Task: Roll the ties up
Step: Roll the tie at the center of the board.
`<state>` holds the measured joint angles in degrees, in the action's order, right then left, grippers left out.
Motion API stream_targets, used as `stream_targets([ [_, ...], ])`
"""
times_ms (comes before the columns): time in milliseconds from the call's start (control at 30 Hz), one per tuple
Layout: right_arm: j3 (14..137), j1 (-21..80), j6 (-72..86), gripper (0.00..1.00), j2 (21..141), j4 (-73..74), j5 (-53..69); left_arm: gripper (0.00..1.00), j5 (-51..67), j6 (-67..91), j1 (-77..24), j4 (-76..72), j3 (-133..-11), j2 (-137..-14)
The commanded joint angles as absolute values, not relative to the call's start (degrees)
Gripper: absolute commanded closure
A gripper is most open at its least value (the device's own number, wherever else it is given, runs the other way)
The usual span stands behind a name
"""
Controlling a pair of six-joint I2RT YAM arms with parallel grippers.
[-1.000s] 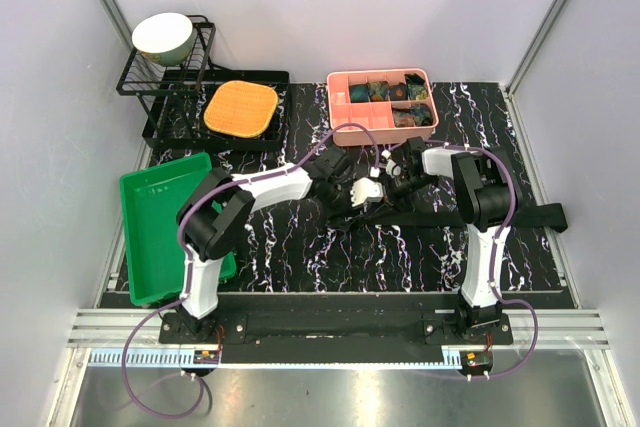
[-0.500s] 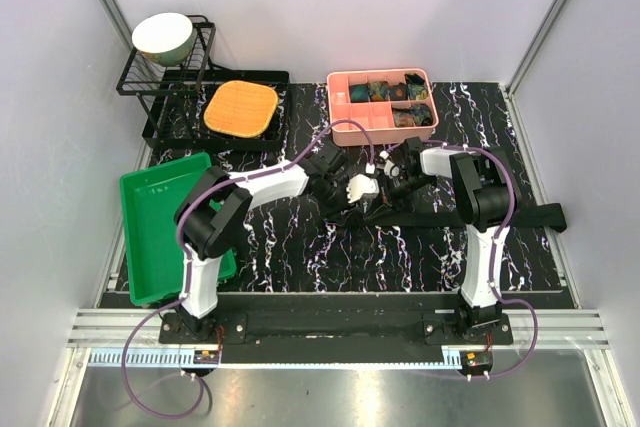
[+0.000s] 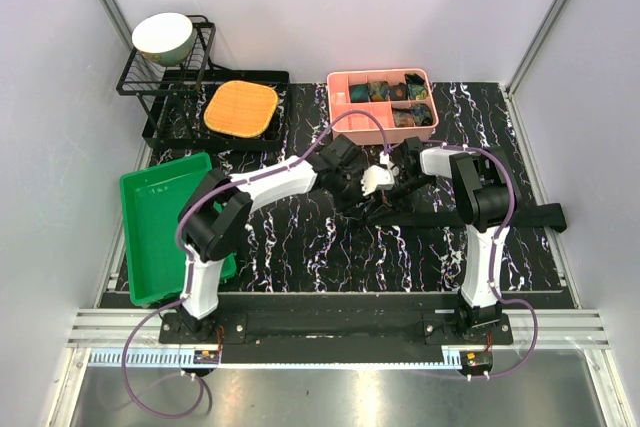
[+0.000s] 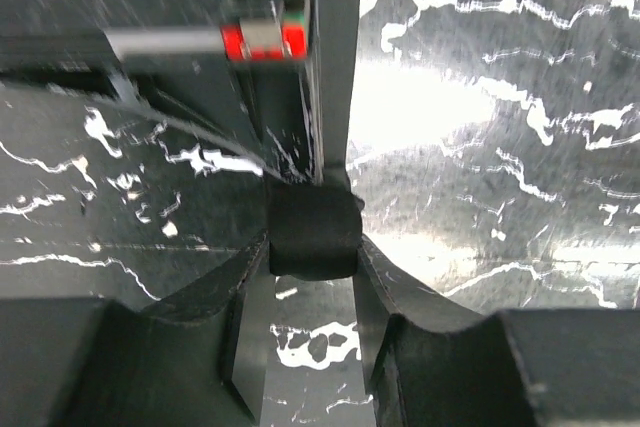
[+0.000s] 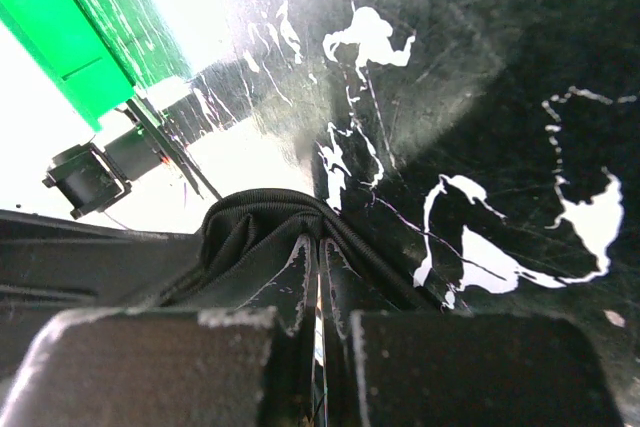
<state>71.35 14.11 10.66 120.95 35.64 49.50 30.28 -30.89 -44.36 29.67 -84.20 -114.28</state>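
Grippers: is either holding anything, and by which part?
Both hold the black tie. Left gripper squeezes its rolled end from both sides; right gripper is shut on a bunched fold of its fabric.

A rack [image 3: 150, 82] stands in the upper left of the frame with a bowl [image 3: 163, 37] on top and a mat [image 3: 240, 109] on its lower right part. A box [image 3: 337, 107] sits upper centre (rolled ties [image 3: 410, 117] in its compartments). A tray [image 3: 150, 217] lies at the left edge. A tie [image 3: 530, 216] stretches across the table [image 3: 300, 247] from centre to right.
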Motion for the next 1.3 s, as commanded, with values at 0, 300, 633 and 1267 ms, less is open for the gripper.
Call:
stream_targets([
  [0,71.02,15.12,9.4,1.0,121.29,33.84,40.08,0.61,33.05,-27.6,-45.0,27.07,-87.71,-116.54],
  [300,70.49,15.21,10.02,1.0,120.85,33.4,40.69,0.58,31.2,-27.86,-45.97,26.63,-87.37,-120.32],
  [633,70.66,14.94,10.02,1.0,118.48,34.71,44.56,0.66,26.37,-31.81,-45.97,31.11,-84.82,-121.11],
  [1267,71.37,9.93,9.74,0.57,113.38,39.91,55.9,0.77,26.72,-35.51,-45.88,34.89,-84.38,-121.9],
])
